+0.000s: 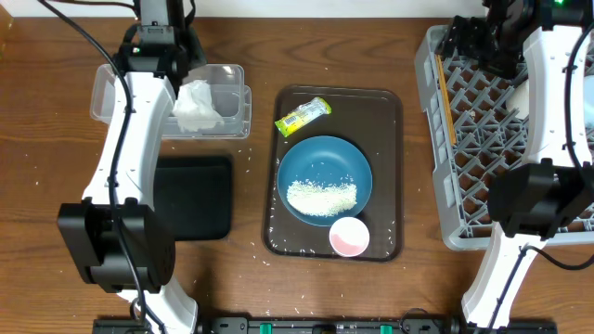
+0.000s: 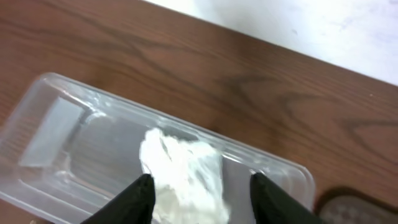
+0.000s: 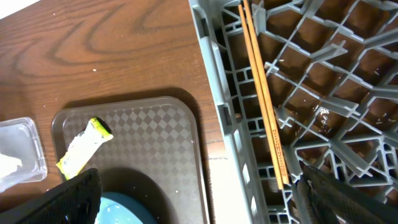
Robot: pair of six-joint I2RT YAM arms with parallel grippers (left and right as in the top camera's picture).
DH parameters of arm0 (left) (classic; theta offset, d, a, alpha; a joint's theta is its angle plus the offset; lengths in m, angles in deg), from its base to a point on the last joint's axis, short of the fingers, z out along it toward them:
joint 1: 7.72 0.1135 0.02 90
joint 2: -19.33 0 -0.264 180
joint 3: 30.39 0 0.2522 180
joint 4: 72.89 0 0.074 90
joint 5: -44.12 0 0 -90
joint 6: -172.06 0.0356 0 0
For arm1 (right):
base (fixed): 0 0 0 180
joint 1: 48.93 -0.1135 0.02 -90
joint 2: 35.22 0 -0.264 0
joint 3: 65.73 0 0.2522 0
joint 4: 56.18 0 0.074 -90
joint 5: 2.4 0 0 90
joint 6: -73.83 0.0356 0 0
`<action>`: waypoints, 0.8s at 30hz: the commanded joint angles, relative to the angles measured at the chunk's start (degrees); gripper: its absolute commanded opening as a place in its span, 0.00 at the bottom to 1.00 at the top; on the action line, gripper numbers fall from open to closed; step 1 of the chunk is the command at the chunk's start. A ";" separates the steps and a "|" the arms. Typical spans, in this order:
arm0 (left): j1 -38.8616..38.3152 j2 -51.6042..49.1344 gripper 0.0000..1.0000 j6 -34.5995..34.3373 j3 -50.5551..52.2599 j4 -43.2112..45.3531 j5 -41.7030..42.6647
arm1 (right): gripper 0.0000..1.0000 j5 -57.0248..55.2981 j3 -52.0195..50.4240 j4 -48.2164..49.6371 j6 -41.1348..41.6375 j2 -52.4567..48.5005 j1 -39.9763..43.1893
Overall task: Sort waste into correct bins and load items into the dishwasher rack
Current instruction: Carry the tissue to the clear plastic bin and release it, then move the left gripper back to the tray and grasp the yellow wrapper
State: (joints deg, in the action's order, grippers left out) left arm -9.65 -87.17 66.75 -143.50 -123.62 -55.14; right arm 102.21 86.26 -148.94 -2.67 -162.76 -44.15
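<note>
Two arms showed from overhead. Your left arm (image 1: 130, 148) reached up the table (image 1: 56, 121) with its wrist over the clear tub (image 1: 234, 82). Your right arm (image 1: 557, 83) bent back over the far corner of the grey rack (image 1: 436, 167). One crumpled tissue (image 1: 197, 107) lay inside the tub, and one black tray (image 1: 190, 197) sat on the table just beside the tub's near side. One brown serving tray (image 1: 388, 121) carried three things: one yellow-green wrapper (image 1: 303, 116) at its far end, one dark-blue dish (image 1: 325, 158) with a heap of rice (image 1: 322, 197) in it, and one pink cup (image 1: 349, 236) just beside the dish. Loose grains lay scattered on that tray and on the table near it.

From your left wrist, the left hand (image 2: 202, 199) hung over the tub (image 2: 62, 124). Its two fingers (image 2: 134, 199) were parted, one on either side of the tissue (image 2: 183, 165), which rested on the tub's floor. You gripped nothing there, and I could not tell whether a finger touched the paper.

From your right wrist, the right hand (image 3: 199, 190) was spread wide and held nothing. It hovered above the rack's wall (image 3: 217, 93), between the serving tray (image 3: 155, 137) and the lattice floor. Two chopsticks (image 3: 264, 106) lay side by side in the rack, close along that wall. The wrapper (image 3: 81, 149) lay on the tray beyond the dish's rim (image 3: 124, 208).
</note>
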 commanded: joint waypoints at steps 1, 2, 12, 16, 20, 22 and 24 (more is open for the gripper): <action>-0.13 0.39 0.52 -0.24 0.02 -1.51 9.40 | 0.99 0.22 0.46 -0.07 0.83 1.20 -0.61; -0.20 0.31 0.52 -0.22 0.02 -1.95 13.79 | 0.99 0.22 0.46 -0.07 0.83 1.20 -0.61; -9.62 -1.99 0.52 13.68 2.56 -2.51 32.11 | 0.99 0.22 0.46 -0.07 0.85 1.20 -0.72; -14.47 -4.63 0.53 15.37 2.54 -1.66 26.03 | 0.99 0.22 0.46 -0.07 0.83 1.20 -0.72; -17.73 -8.81 0.58 17.38 2.54 -0.39 21.59 | 0.99 0.22 0.46 -0.07 0.83 1.20 -0.72; -18.64 -11.34 0.58 18.95 2.54 0.13 21.59 | 0.99 0.22 0.46 -0.07 0.83 1.20 -0.72; -19.17 -13.62 0.58 19.43 2.54 0.94 21.59 | 0.99 0.22 0.46 -0.07 0.83 1.20 -0.72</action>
State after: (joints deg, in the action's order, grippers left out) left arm -28.54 -97.75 83.06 -141.77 -123.25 -31.27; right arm 102.19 86.26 -148.94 -2.65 -162.76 -44.50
